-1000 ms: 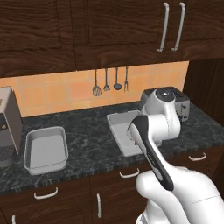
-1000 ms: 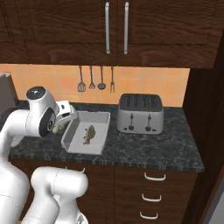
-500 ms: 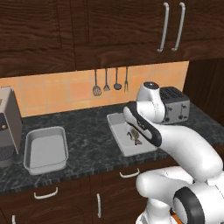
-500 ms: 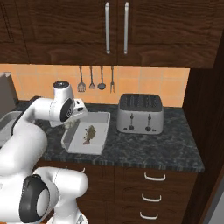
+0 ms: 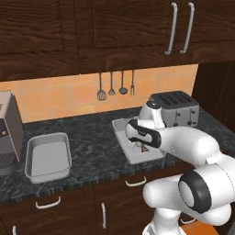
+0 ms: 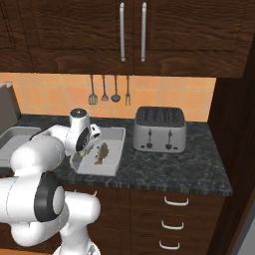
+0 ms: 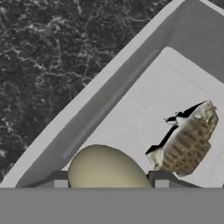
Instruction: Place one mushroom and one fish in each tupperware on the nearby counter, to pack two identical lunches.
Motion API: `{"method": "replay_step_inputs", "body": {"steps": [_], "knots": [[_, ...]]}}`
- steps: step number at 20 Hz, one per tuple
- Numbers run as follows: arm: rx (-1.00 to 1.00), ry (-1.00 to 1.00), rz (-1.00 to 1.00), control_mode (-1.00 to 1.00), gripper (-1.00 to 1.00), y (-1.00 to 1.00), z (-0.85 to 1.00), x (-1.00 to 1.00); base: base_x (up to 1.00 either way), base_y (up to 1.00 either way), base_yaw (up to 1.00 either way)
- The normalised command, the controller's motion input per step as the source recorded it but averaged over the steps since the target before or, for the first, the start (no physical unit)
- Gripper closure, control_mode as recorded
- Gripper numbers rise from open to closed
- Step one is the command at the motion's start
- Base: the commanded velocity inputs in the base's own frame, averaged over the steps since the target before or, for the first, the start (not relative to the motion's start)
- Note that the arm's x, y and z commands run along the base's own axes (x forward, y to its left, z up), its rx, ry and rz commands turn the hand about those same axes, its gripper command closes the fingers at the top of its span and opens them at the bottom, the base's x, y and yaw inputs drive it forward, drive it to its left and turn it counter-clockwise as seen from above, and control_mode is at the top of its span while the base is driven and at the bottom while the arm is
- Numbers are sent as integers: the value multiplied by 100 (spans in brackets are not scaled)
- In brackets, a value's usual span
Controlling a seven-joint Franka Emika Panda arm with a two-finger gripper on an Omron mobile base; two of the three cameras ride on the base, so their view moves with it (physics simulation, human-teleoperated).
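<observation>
- The gripper (image 7: pixel 107 186) was seen half closed on a rounded pale olive lump, judged to be a mushroom (image 7: pixel 105 168), directly over the floor of the right tupperware (image 6: pixel 115 133)
- One fish (image 7: pixel 187 139) lay just beside it in that tray, long axis slanting toward a corner
- Counted: two tupperwares, the left tupperware (image 5: pixel 48 155) holding nothing; one fish; one mushroom; one toaster (image 6: pixel 160 128)

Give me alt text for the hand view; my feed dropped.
A rounded tan mushroom sits between the gripper fingertips, just above the floor of a pale grey tupperware. A fish lies flat in the same tray to the right, apart from the mushroom. Dark speckled counter runs along the tray's far rim at upper left.
</observation>
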Motion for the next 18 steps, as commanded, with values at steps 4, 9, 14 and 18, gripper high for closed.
{"method": "replay_step_inputs", "body": {"steps": [4, 9, 14, 18], "knots": [[-1, 0, 9, -100, 100, 0, 0, 33, 0, 0, 0], [-2, 2, 6, -100, 100, 8, -5, 59, 0, 0, 0], [-2, 2, 2, -100, 100, 3, -42, 10, 0, 0, 0], [-1, 0, 3, -100, 100, 0, -37, 0, 0, 0, 0]]}}
